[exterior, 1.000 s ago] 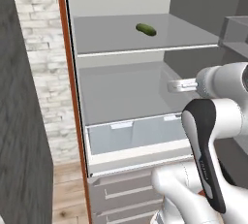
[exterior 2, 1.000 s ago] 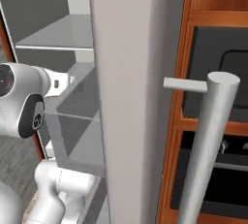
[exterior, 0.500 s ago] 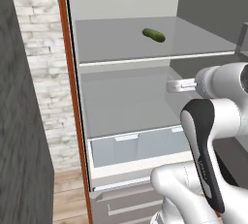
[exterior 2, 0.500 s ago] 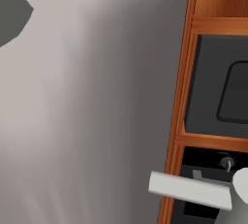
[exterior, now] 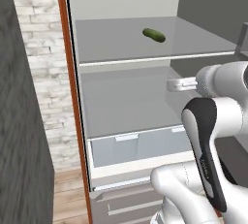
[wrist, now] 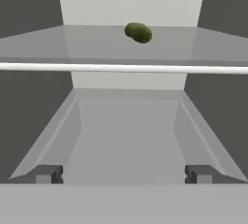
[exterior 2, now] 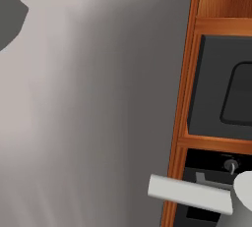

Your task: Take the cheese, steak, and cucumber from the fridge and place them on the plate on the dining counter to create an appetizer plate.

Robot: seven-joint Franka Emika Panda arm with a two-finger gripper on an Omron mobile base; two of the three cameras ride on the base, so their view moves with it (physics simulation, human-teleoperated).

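On the fridge's [exterior: 72, 121] upper glass shelf [exterior: 145, 48] lies the cucumber [exterior: 154, 35], toward the back. Below that shelf's level, the gripper [wrist: 124, 173] faces in, fingers spread wide apart, holding nothing.

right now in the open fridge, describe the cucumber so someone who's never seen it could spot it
Look into the tall fridge with the pale grey interior, framed by reddish-brown wood. On its upper glass shelf lies the small dark green oblong cucumber, toward the back. It is the one dark, rounded thing there, alone on that grey shelf.
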